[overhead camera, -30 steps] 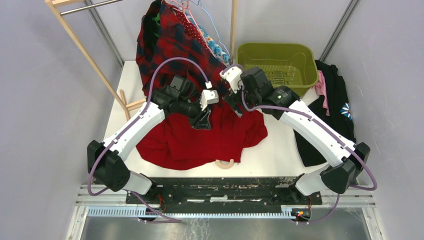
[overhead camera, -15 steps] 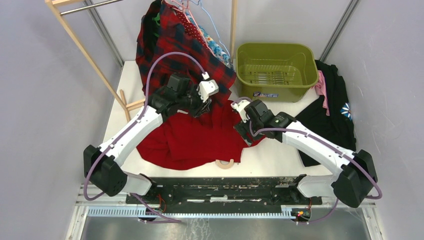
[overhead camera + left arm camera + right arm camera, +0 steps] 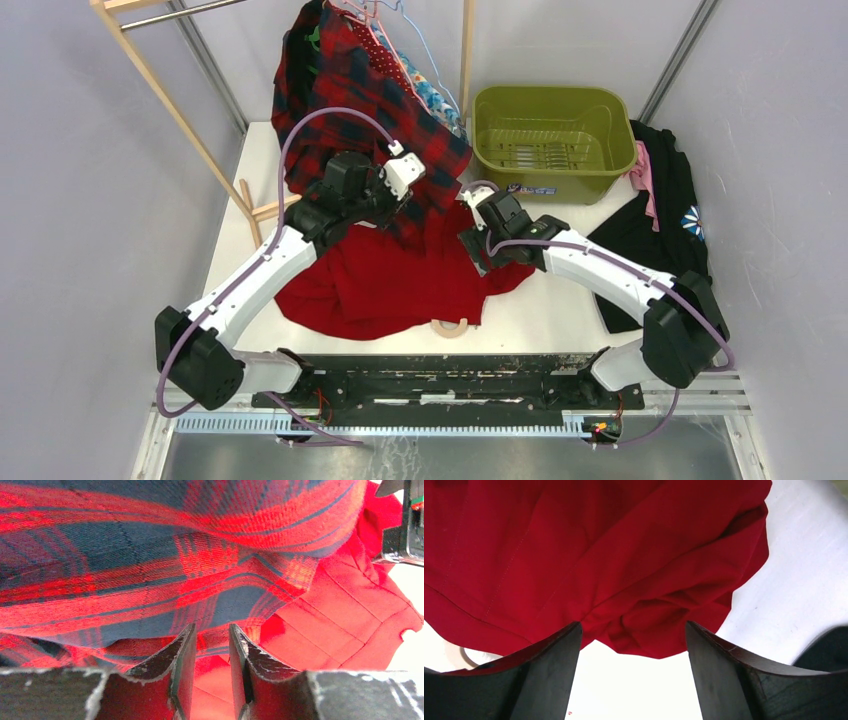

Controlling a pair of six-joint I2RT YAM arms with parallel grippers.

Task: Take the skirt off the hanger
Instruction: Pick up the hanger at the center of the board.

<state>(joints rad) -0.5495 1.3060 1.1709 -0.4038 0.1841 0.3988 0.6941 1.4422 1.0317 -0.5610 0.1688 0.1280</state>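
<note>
One left hand (image 3: 211,628), wrist view alone: nearly together at shirt (image 3: 150,555) hem, grip untellable. One right hand (image 3: 633,625): wide apart above skirt (image 3: 599,555), earlier beside basket (image 3: 580,180).

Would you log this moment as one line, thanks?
left gripper: at plaid hem, grip unclear | right gripper: open over skirt | skirt: on table

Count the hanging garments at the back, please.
3: red-and-navy plaid garment at left, red dotted garment beside it, blue patterned garment rightmost. Others may be hidden.
</note>
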